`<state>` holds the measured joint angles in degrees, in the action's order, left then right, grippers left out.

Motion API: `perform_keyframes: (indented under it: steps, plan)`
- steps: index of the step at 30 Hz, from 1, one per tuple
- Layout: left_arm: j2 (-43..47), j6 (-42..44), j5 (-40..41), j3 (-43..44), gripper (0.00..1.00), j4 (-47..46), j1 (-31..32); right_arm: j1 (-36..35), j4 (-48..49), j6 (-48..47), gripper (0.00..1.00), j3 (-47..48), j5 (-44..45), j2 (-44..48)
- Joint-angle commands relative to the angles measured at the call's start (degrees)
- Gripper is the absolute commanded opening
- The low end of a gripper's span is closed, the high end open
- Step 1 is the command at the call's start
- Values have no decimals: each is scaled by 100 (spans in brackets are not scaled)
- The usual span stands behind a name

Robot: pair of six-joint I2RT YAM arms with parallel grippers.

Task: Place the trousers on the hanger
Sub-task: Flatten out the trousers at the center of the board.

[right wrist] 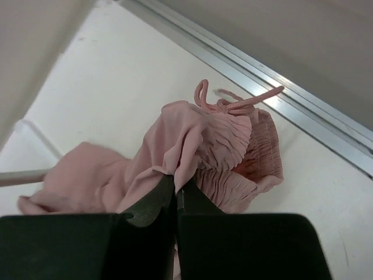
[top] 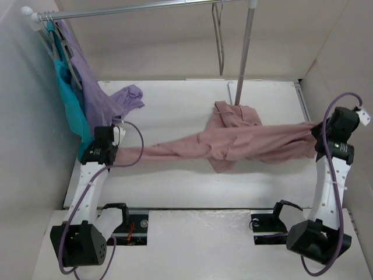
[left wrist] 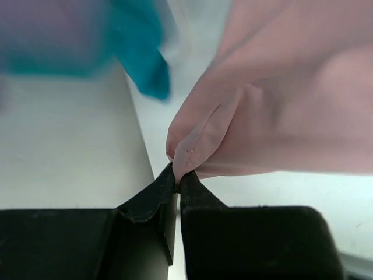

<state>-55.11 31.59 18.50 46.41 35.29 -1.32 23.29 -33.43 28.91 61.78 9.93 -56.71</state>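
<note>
The dusty-pink trousers (top: 233, 143) stretch across the white table between both arms, bunched in the middle. At the left my left gripper (top: 119, 153) is shut on a leg hem; in the left wrist view the pink fold (left wrist: 192, 153) is pinched at the tips of the left gripper (left wrist: 177, 175). My right gripper (top: 316, 131) is shut on the trousers' other end, with the elastic waistband and drawstring (right wrist: 233, 125) just beyond the tips of the right gripper (right wrist: 176, 185). The thin grey hanger (top: 220, 38) hangs from the rail at the back, apart from both grippers.
A metal rail (top: 145, 8) runs across the top, with an upright pole (top: 243, 58) standing behind the trousers. A lilac garment (top: 99, 96) and a teal garment (top: 71, 111) hang at the left. White walls close in both sides.
</note>
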Motion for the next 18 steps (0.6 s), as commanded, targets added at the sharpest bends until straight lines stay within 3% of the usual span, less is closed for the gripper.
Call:
perform_keyframes:
  steps: [1, 6, 7, 9, 10, 11, 14, 16, 18]
  plan:
    - [334, 277, 873, -605, 0, 5, -157, 342, 372, 484, 0, -402, 614, 300]
    - [439, 672, 1005, -1702, 0, 417, -158, 396, 232, 914, 0, -1254, 860, 625]
    - [440, 751, 1102, -1906, 14, 470, -158, 396, 232, 1037, 0, -1334, 922, 687]
    - [501, 927, 1173, -2284, 59, 741, -158, 396, 118, 1125, 4, -1388, 1158, 687]
    - [562, 997, 1086, -2286, 79, 882, -158, 396, 22, 1126, 10, -1440, 1221, 687]
    - [563, 998, 955, -2190, 99, 1214, -158, 396, 21, 1204, 35, -1441, 1221, 687]
    - [686, 946, 60, -1182, 99, 1769, -158, 396, -154, 1319, 90, -1441, 1274, 740]
    - [616, 884, -705, -166, 99, 2165, -158, 396, -225, 1319, 95, -1379, 1144, 740]
    - [485, 884, -1163, 288, 99, 2315, -158, 396, -225, 1188, 100, -1379, 1029, 793]
